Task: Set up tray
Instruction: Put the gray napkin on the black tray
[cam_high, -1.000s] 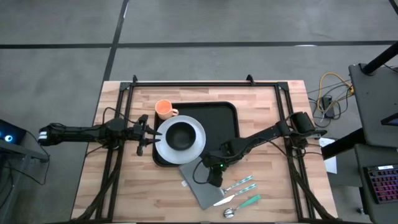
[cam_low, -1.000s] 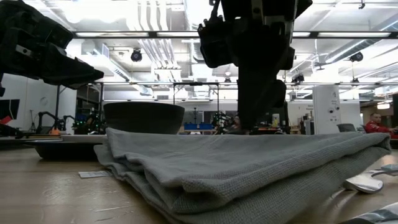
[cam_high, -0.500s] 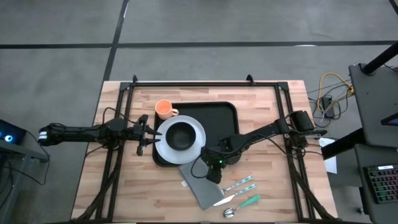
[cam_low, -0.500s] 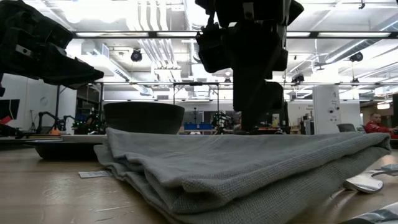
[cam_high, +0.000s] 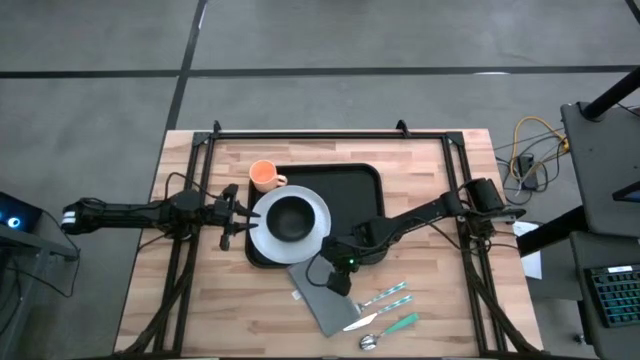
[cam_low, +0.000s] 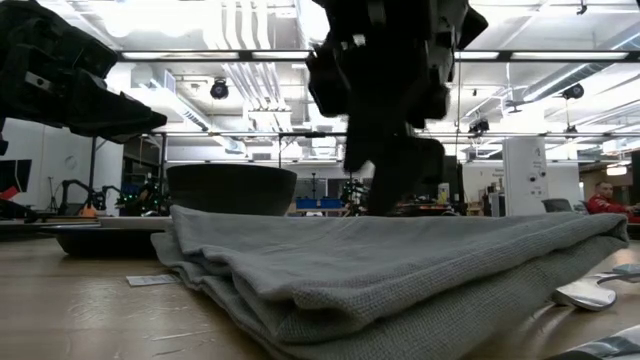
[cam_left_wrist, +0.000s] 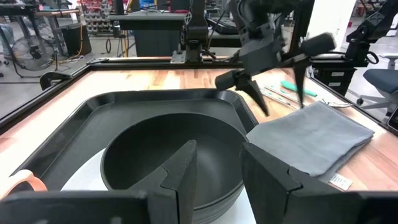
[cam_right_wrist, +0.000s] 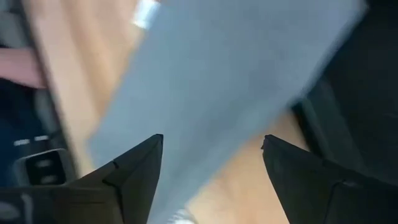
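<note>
L gripper (cam_high: 243, 218) waits w/ fingers parted at the white plate (cam_high: 312, 238) and dark bowl (cam_high: 291, 218) on the black tray (cam_high: 355, 190) mid-table, while R gripper (cam_high: 338, 283), fingers spread, hangs over the grey napkin (cam_high: 322, 304), probably not touching.

No text, brand, number or sign can be read in any of the views. The only thing that looks like a label is a small white tag (cam_left_wrist: 339, 181) sewn on the corner of the grey napkin (cam_left_wrist: 308, 138) (it lies on the wood to the left of the right gripper (cam_left_wrist: 273, 93), at the napkin's left edge), and the marks on it are too small to read. The same tag (cam_low: 153, 281) shows in the low view, lying flat on the table, and there too nothing on it is legible.
</note>
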